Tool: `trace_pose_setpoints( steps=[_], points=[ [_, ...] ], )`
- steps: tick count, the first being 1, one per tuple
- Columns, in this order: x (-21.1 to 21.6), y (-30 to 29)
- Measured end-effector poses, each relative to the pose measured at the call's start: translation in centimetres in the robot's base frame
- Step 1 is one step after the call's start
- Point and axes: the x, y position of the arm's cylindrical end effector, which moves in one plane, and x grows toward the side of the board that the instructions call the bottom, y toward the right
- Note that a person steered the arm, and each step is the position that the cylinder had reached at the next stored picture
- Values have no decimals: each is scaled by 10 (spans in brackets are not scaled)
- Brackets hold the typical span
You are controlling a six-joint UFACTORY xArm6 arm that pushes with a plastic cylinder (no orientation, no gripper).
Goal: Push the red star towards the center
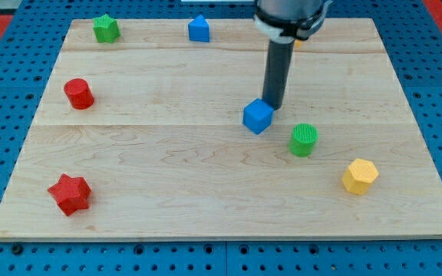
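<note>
The red star [70, 193] lies near the board's lower left corner. My tip [273, 106] is near the board's middle, touching the upper right side of a blue cube [258, 116]. The rod comes down from the view's top. The red star is far from my tip, toward the view's lower left.
A red cylinder [78, 93] sits at the left, a green star [106, 28] at the top left, a blue house-shaped block [199, 29] at the top. A green cylinder [303, 139] and a yellow hexagon [359, 175] lie right of the cube. The wooden board [206, 207] rests on a blue pegboard.
</note>
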Motion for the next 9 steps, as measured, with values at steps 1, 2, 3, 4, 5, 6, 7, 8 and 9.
trace_pose_setpoints(
  steps=[1, 2, 3, 4, 5, 6, 7, 8, 9],
  points=[
    [13, -33],
    [9, -138],
    [50, -213],
    [86, -261],
    [117, -308],
    [164, -319],
    [182, -277],
    [117, -278],
    [115, -239]
  ],
)
